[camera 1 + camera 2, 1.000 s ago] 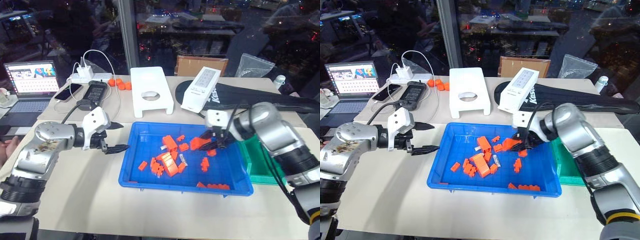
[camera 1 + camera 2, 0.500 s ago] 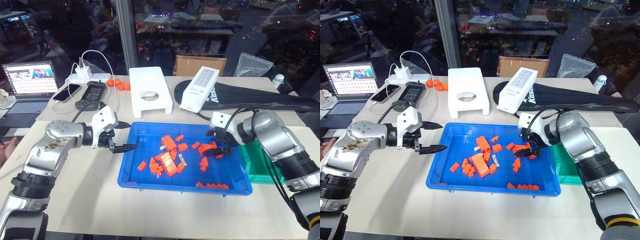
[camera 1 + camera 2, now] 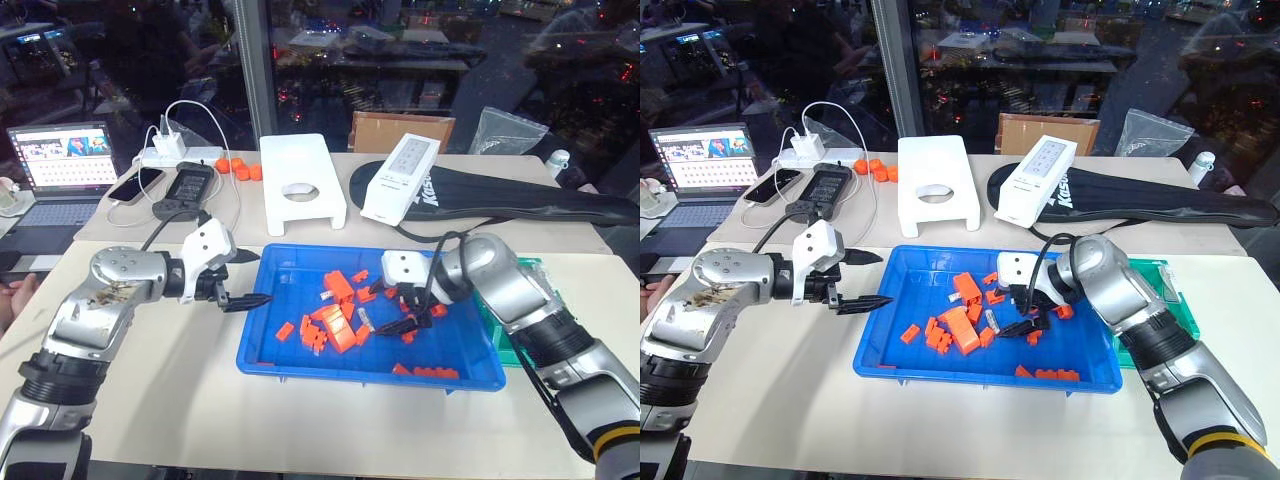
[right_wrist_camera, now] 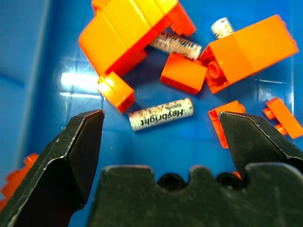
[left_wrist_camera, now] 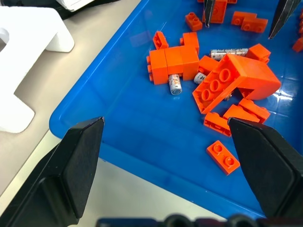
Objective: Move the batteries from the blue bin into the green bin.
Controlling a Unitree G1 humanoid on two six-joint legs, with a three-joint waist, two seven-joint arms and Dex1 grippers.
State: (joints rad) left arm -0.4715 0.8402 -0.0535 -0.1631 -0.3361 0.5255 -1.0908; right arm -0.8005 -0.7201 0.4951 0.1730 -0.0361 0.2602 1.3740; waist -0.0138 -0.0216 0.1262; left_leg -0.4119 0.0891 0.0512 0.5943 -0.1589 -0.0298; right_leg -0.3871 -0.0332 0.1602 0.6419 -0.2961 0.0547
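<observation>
The right pincer [image 3: 1018,318] hangs low inside the blue bin [image 3: 890,345], its black fingers spread wide and grasping nothing. In the right wrist view they straddle one loose battery [image 4: 161,114] lying flat on the blue floor; a spread that wide looks meant to drop down around the cylinder without nudging it. Two more batteries [image 4: 176,44] lie half tucked under the orange blocks [image 4: 127,29] just beyond the loose one, so that one looks like the easiest to take first.

The left pincer [image 3: 240,280] hovers over the blue bin's left rim, released and empty, pointing toward the pile. It probably waits there so as not to crowd the right arm.

The loose battery has bare floor on its near side. A small orange block [image 4: 116,91] nearly touches one end, and another block [image 4: 221,119] sits close to the other, so a closing finger could catch plastic.

The green bin [image 3: 1160,275] stands against the blue bin's right wall, partly hidden by the right arm. From the blue bin, the carry needs only a lift over that shared wall. The tabletop [image 3: 800,400] in front of the blue bin lies open.
</observation>
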